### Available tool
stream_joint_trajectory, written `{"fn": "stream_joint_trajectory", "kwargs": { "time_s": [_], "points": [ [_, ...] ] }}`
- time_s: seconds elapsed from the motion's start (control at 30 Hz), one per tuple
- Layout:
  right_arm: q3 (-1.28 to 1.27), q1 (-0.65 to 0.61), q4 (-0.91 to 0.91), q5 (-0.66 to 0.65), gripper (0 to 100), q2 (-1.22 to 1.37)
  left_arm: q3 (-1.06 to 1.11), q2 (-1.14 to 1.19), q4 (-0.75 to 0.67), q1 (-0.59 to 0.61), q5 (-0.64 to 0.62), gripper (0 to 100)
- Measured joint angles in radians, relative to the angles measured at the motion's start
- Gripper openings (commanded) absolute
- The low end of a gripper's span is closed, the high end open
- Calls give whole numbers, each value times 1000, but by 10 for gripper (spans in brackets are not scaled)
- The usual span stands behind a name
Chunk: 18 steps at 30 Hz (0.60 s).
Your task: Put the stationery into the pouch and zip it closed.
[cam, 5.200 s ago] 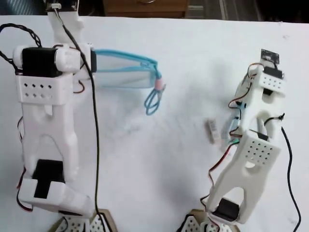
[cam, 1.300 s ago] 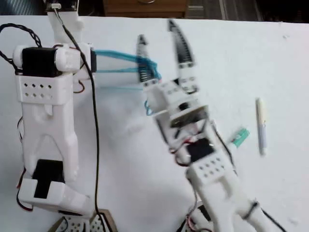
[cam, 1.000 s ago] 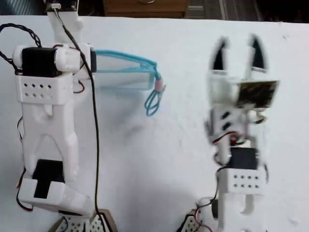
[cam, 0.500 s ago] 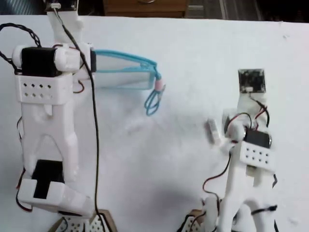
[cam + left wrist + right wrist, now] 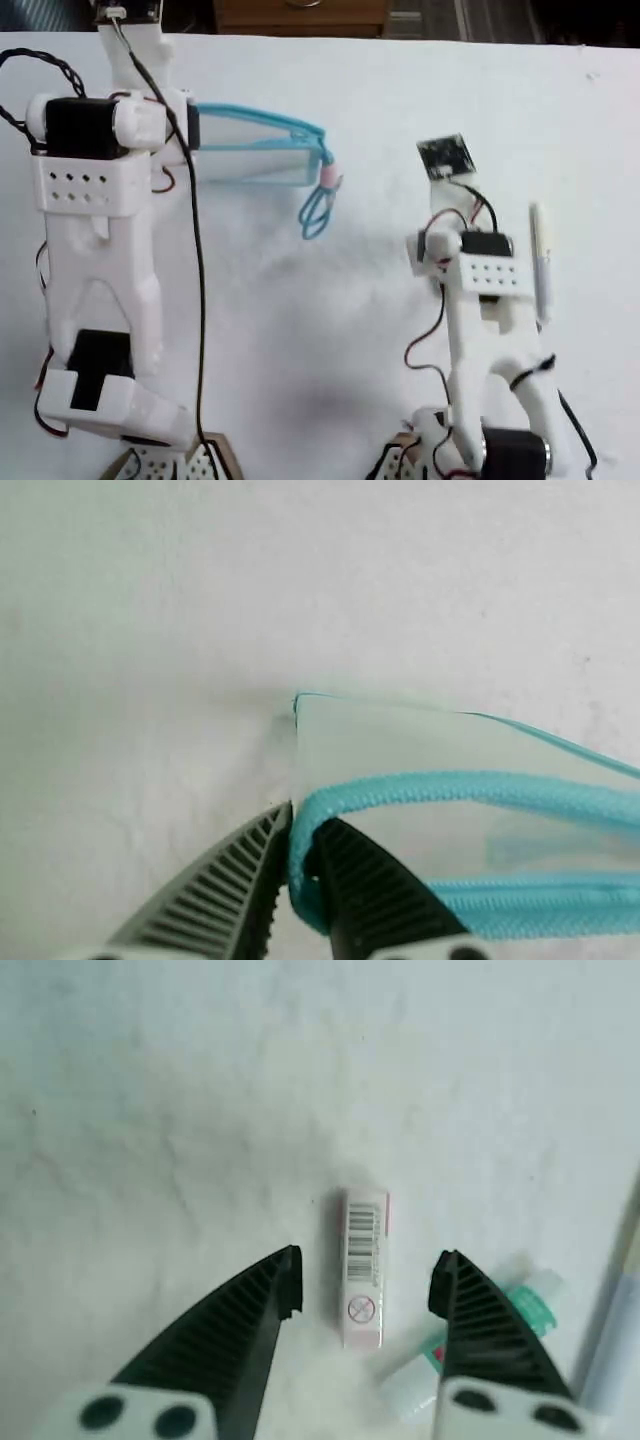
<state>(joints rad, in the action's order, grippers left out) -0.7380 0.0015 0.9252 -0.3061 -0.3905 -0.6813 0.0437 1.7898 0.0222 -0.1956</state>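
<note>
While the white table (image 5: pixel 330 330) is being occupied along its 9 o'clock side by the left arm, the clear pouch (image 5: pixel 255 160) is being pinched at one end by the left gripper (image 5: pixel 297 830), with both jaws pressed tight on the blue zip edge. The pouch is lying toward 11 o'clock, its loop pull (image 5: pixel 318 210) trailing toward the table's middle. Toward 4 o'clock the right gripper (image 5: pixel 367 1262) is being held over the table, jaws wide apart and nothing grasped, with a small white stick (image 5: pixel 363 1250) lying flat between them. A pen (image 5: pixel 540 262) is lying at 3 o'clock of that arm, and a green-capped tube (image 5: pixel 500 1330) is resting just beside the stick.

Picking up a piece of stationery is judged to be the step in hand. Lowering and closing across the stick's narrow width is being called for next, then carrying it toward 10 o'clock to the pouch.

The surface is being seen as plain, matte and faintly mottled. Wooden furniture (image 5: pixel 300 15) is being glimpsed at 12 o'clock beyond the far edge.
</note>
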Motion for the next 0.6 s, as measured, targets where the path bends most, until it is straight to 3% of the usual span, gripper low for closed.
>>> {"fn": "stream_joint_trajectory", "kwargs": {
  "time_s": [0.3,0.6],
  "points": [
    [152,46,11,0,212,315,0,0,0,0,0,23],
    [163,51,51,0,211,400,0,0,0,0,0,23]
  ]
}}
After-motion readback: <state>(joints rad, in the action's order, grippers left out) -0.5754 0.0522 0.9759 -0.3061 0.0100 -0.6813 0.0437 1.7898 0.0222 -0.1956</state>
